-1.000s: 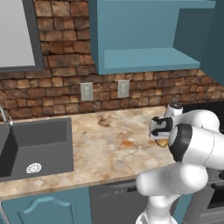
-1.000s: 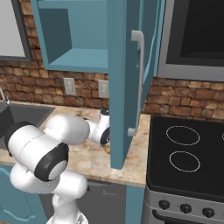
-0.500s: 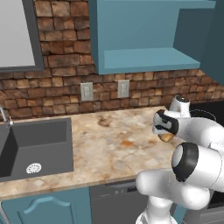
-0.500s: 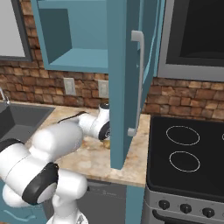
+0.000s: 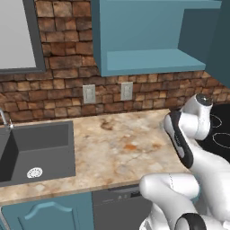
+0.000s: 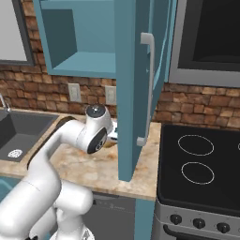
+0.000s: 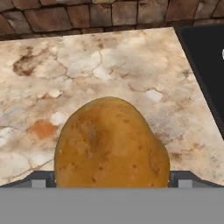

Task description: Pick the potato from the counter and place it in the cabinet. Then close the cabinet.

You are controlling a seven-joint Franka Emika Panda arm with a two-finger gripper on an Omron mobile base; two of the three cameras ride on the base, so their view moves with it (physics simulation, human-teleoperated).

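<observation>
Potato [image 7: 111,142] sits right up against my hand [image 7: 111,183] in the hand view, its golden-brown, mottled bulk between my two dark fingertips [image 7: 40,180], which peek out on either side of its widest part. It looks as if I am clenched on it across the middle, though the contact itself is hidden behind the potato, so I say that with some caution. Below and beyond it lies the marbled countertop [image 7: 109,70], and I judge the potato is lifted clear of the slab, near the edge by the black stovetop [image 7: 210,74]. I expect it to be firm, fairly dense and not fragile, with a dry skin that gives decent friction; its rounded shape is the risk, since it could roll or squirt out if squeezed off-centre, so the broad middle is the right place to hold. From the right base view my hand sits low beside the open door of the cabinet [image 6: 93,42], whose shelf is well above.
</observation>
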